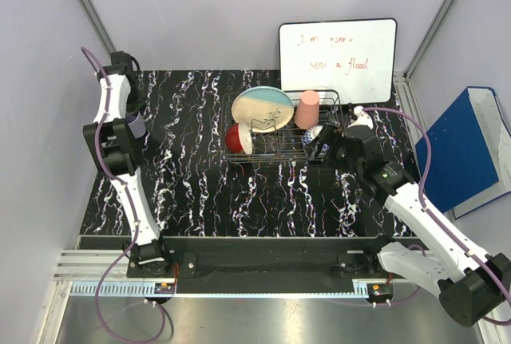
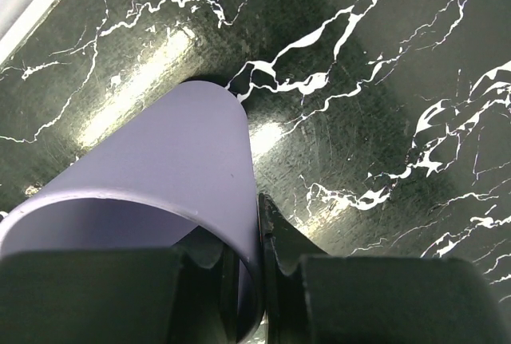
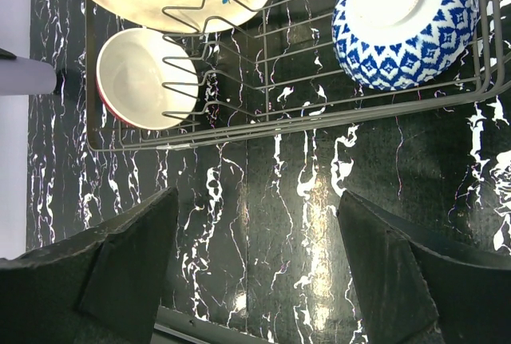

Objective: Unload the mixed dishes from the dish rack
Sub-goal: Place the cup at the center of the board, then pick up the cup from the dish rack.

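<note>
The dish rack [image 1: 275, 143] stands toward the far right of the table, just before a whiteboard [image 1: 338, 58]. It holds a light-blue-and-cream plate [image 1: 262, 108] on edge between the dividers, a salmon-pink cup [image 1: 307, 108] mouth-down, a red bowl with cream inside [image 1: 238, 139] at its left end and a blue-and-white patterned bowl [image 3: 403, 21] at its right end. The right hand [image 3: 257, 200] hovers at the rack's near rim with its fingers spread wide and nothing held, apparently lined up for the next piece. The lavender cup [image 2: 160, 168] is out of the rack, near the table's left edge. The left hand [image 2: 239, 248] pinches its wall, one finger inside the rim, which suits a set-down well apart from the rack.
</note>
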### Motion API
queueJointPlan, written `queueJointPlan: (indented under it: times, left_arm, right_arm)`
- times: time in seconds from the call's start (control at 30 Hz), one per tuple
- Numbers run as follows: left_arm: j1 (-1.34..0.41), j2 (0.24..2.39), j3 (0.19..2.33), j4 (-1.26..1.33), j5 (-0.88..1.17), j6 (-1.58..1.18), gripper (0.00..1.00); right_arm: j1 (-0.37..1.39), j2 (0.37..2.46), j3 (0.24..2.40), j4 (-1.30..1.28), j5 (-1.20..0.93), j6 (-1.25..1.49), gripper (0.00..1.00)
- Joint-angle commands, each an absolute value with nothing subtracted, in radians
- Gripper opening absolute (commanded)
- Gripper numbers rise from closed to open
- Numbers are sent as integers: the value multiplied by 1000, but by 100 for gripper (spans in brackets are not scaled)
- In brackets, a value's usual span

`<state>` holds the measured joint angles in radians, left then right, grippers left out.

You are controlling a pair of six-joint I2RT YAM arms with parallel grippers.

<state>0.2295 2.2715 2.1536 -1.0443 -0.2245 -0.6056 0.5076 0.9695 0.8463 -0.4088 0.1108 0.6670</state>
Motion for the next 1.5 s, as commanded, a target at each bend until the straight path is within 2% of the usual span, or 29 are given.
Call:
queueJointPlan:
  times: [0.0,0.03,0.1,0.13,0.23,0.27,0.37,0.43,0.5,0.63,0.73,0.77,0.83,0.93,0.97,1.03,1.13,1.3,1.47]
  left_arm:
    - [242,2253,2166,-1015,-176,-597,14]
    - [244,2250,2167,-1014,-167,-595,25]
    - [250,2235,2171,-1011,-158,-597,34]
    - [252,2227,2172,-1009,-144,-597,42]
    - [258,2207,2184,-1006,-124,-598,52]
    - [259,2203,2186,-1008,-121,-600,60]
    - [259,2168,2203,-1018,-112,-614,73]
    - [259,2122,2238,-1031,-127,-627,77]
    - [252,2051,2276,-1040,-147,-644,86]
    - [212,1928,2312,-1051,-130,-661,89]
    - [146,1856,2355,-1084,-153,-661,90]
    - [97,1836,2362,-1097,-159,-658,90]
    - [23,1767,2353,-1092,-178,-638,90]
    - [-208,1631,2194,-999,-244,-577,89]
    - [-336,1543,2030,-883,-236,-556,89]
    - [-494,1462,1866,-762,-248,-551,88]
    - [-615,1356,1593,-706,-278,-572,87]
    - [-649,1158,1349,-643,-287,-578,86]
    - [-652,988,1217,-624,-324,-558,86]
  right_arm:
    - [506,956,850,-368,103,666,89]
    - [508,957,853,-368,103,666,89]
    - [506,960,856,-368,101,664,89]
    - [506,957,856,-368,101,661,89]
    - [506,948,854,-370,106,660,89]
    - [506,946,853,-370,109,658,90]
    - [508,942,851,-371,115,653,90]
    - [508,945,856,-371,118,652,90]
    - [506,953,862,-371,121,647,90]
    - [508,995,899,-373,146,634,91]
    - [508,1037,943,-374,182,601,96]
    - [508,1051,957,-377,216,580,99]
    - [506,1103,1003,-373,273,554,100]
    - [506,1220,1084,-351,340,499,100]
    - [505,1259,1112,-351,359,471,100]
    - [503,1391,1208,-350,414,436,100]
    - [492,1558,1359,-367,459,381,99]
    - [477,1768,1584,-417,511,341,100]
    - [463,1850,1667,-420,534,322,100]
